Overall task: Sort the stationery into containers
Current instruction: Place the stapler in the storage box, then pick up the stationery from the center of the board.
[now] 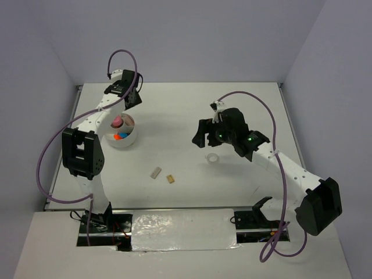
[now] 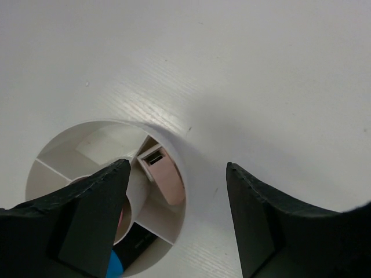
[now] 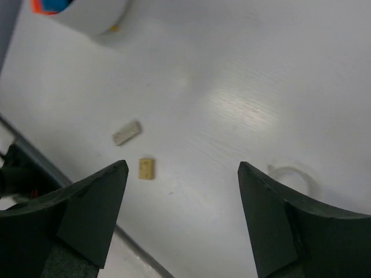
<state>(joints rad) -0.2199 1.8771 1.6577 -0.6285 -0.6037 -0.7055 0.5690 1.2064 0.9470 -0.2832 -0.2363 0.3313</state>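
The white divided bowl (image 1: 132,138) stands left of centre and holds the pink tube (image 1: 117,122) and orange and blue items (image 1: 120,137). My left gripper (image 1: 134,99) is open and empty, hovering just beyond the bowl's far right rim. Its wrist view shows the gripper (image 2: 177,164) over the bowl rim (image 2: 171,143), the pink tube (image 2: 165,176) and a black marker with a blue cap (image 2: 119,260) inside. My right gripper (image 1: 201,135) is open and empty above the table, with the clear ring (image 1: 213,158) just below it. The grey block (image 1: 155,172) and tan block (image 1: 170,179) lie on the table.
In the right wrist view the open gripper (image 3: 182,164) looks down on the grey block (image 3: 126,132), the tan block (image 3: 146,168), the clear ring (image 3: 293,174) and the bowl (image 3: 93,17) at top left. The table's near edge runs along the lower left.
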